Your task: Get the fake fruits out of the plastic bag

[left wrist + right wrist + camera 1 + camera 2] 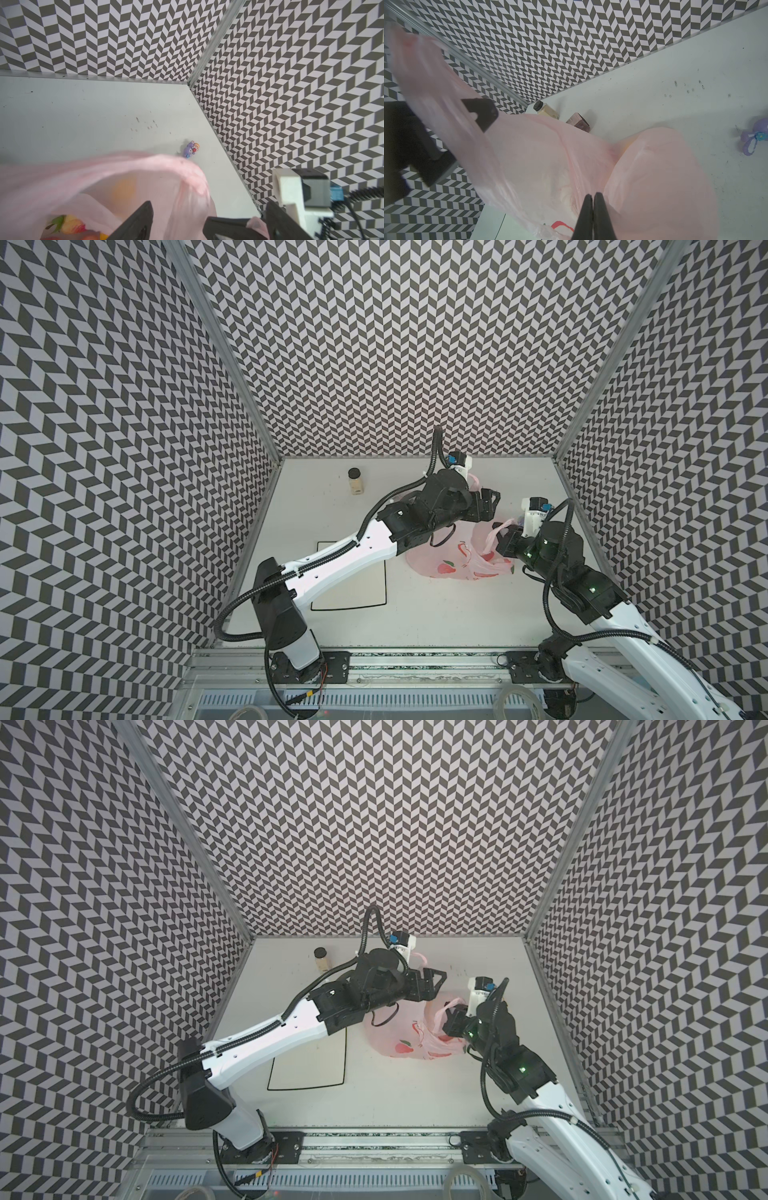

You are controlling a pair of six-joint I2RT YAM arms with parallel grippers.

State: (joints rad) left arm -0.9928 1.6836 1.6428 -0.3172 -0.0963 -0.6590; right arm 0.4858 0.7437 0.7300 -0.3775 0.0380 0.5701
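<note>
white table [436, 635], black-and-white zigzag walls [374, 344] on three sides.

left claw [492, 506] is spread wide over the mouth of the bag [457, 562], nothing pinched. in its wrist view the pink rim arcs just past its fingers [141, 218]; can't tell if the film touches them.

right claw [503, 541] is pressed together, pinching a bunched strip of the bag near a handle. its wrist view shows both fingers [588, 209] tight together with film on either side.

the claws sit close together, right one nearer the robot base, with the bag mouth pulled up between them. bag body sags onto the table below both, red fruit prints on its side.

fruits [69, 225] that show are inside the bag, under the left claw. one is yellow-red with a green leaf, and one orange blur shows through the film. count not readable.

beyond the left claw toward the far right corner, a purple toy [190, 150] lies on the table, clear of the bag.

past the bag from the right claw are a small brownish box [579, 122] and, beside it, a jar [356, 481] with a black lid.

square plate [357, 593] with a black rim lies well back from the left claw, partly under that arm.
</note>
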